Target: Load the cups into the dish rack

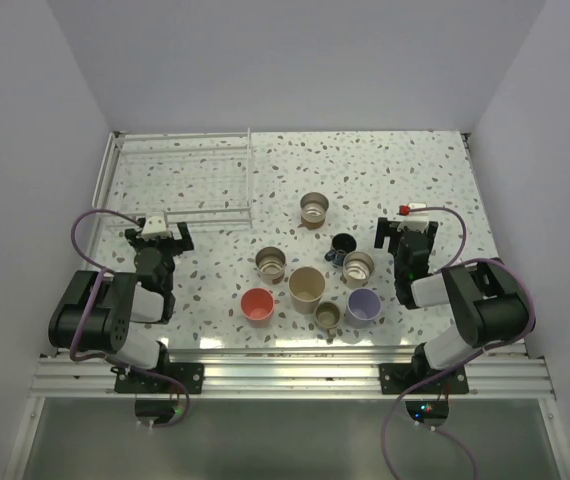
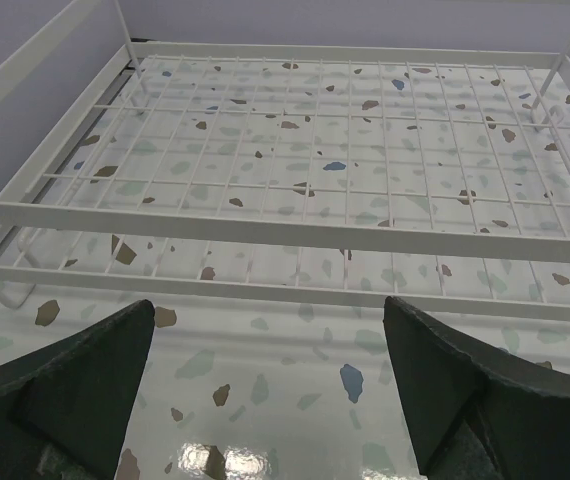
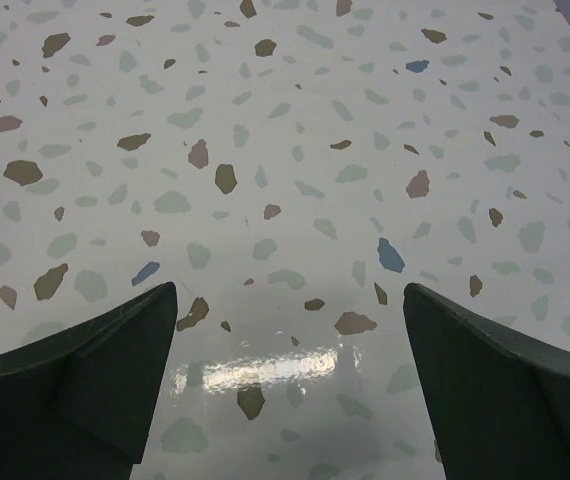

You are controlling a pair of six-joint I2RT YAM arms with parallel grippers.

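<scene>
The white wire dish rack stands at the back left with nothing in it. Several cups sit in a cluster at centre front: a brown cup, a dark blue cup, a grey-metallic cup, another brown cup, a beige cup, a red cup, an olive cup and a lavender cup. My left gripper is open and empty just in front of the rack, whose front rail fills the left wrist view beyond the left gripper. My right gripper is open and empty, right of the cups. The right wrist view shows it over bare table.
The speckled terrazzo table is walled at the back and both sides. The cups stand close together, some nearly touching. Both arm bases sit at the near edge.
</scene>
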